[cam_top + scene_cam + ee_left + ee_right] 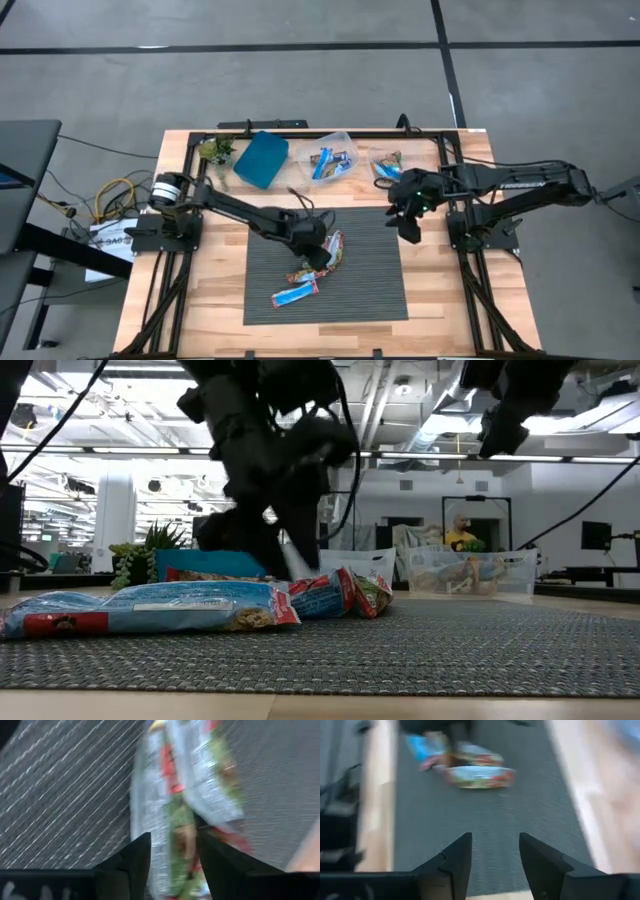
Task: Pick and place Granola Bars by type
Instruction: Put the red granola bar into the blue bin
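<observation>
Mat (375,290): blue bar (295,293) lies flat, long axis left-right.

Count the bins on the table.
3, in a row at the back: teal bin on the left, clear bin in the middle, second clear bin right of it.

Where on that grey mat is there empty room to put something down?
The mat's right half, below the right gripper, is bare, as is its upper-left corner. The middle is crowded: the left gripper sits among the granola bars. The bins line the far edge.
</observation>
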Controlling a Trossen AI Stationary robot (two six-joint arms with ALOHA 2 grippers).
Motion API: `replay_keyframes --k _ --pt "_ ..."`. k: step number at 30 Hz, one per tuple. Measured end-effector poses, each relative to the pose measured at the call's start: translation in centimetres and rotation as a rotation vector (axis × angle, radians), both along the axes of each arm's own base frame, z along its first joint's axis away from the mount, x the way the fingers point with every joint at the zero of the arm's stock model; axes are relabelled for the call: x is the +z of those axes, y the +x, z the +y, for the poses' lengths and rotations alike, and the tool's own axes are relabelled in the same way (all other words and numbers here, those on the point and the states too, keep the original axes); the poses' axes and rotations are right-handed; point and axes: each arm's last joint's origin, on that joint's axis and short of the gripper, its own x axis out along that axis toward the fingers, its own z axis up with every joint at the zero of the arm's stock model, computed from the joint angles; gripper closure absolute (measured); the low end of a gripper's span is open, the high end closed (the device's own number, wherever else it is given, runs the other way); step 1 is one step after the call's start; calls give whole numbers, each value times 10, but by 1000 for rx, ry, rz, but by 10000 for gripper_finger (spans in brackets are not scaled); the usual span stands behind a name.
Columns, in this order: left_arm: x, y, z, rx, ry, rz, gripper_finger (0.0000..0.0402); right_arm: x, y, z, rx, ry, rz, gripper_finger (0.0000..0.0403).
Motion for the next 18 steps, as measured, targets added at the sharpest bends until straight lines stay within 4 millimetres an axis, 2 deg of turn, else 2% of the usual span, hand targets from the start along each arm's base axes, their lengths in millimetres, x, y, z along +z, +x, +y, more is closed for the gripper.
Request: replay_keyframes --k 4,10,14,18 --pt "-13 0 -9 2 17 38 247 2 2 8 185 55 -51 254" --pt "-19 1 -13 29 39 47 270 3 3 7 212 52 -73 262" --pt "-20 2 -12 50 30 45 310 3 4 5 205 49 -81 269" --pt "-19 3 -13 50 9 35 374 4 5 5 220 37 -104 274"
